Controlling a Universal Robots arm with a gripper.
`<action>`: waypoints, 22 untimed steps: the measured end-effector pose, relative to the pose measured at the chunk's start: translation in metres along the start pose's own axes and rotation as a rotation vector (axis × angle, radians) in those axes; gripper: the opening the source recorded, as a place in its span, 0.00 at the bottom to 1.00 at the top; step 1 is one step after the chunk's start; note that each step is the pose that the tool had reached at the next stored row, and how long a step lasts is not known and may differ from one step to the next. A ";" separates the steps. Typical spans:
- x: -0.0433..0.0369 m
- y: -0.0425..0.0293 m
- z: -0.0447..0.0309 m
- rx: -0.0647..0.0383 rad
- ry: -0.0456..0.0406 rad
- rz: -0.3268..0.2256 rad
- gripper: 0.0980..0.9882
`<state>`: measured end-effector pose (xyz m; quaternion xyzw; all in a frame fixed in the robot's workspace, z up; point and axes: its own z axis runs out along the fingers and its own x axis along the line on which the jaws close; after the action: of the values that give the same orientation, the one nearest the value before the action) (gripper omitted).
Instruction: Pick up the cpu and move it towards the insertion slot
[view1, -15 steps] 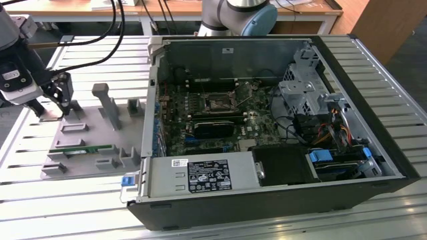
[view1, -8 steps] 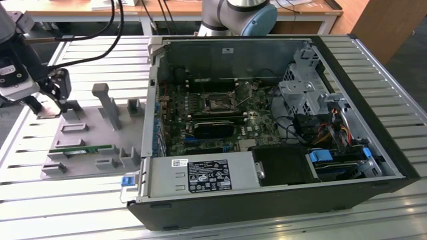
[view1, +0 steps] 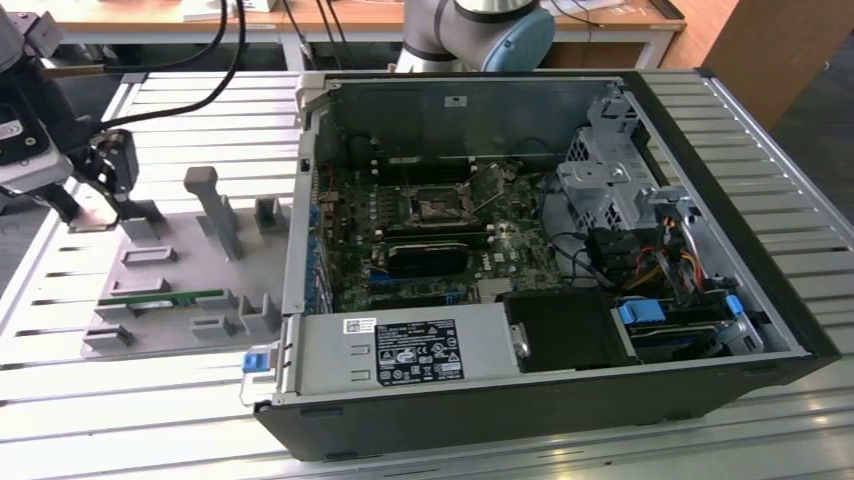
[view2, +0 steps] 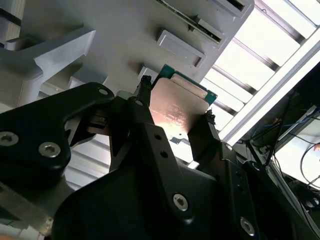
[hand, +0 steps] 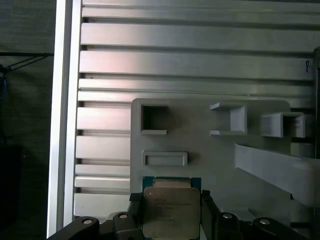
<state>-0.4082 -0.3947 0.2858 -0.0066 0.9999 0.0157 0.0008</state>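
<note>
At nine o'clock in the exterior view, the gripper (view1: 114, 188) hangs over the far end of a grey holder plate (view1: 174, 335). A green memory stick (view1: 160, 298) lies in the plate at about eight o'clock. Both wrist views show the jaws drawn in narrow on the cpu (view2: 177, 107), with one black fingertip (view2: 145, 90) pressed to each of two opposite edges. The chip's silvery top faces the first wrist view's camera (hand: 170, 210). Whether the chip is clear of the plate cannot be told. The insertion slot (view1: 438, 207) sits well apart, toward three o'clock from the gripper, on the board inside the open computer case (view1: 534, 425). The chip looks light, thin and stiff, with a smooth metal lid likely to slide under a loose pinch. Its underside is probably delicate, so the edge hold seen here appears the safe one.
</note>
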 end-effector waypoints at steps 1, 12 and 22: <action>0.0000 0.0000 -0.0009 0.000 0.0001 0.000 0.50; 0.0000 0.0004 -0.0133 0.000 0.0001 0.001 0.50; 0.0001 0.0014 -0.0243 0.005 0.0000 0.001 0.50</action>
<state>-0.4084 -0.3940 0.3101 -0.0061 0.9999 0.0134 0.0008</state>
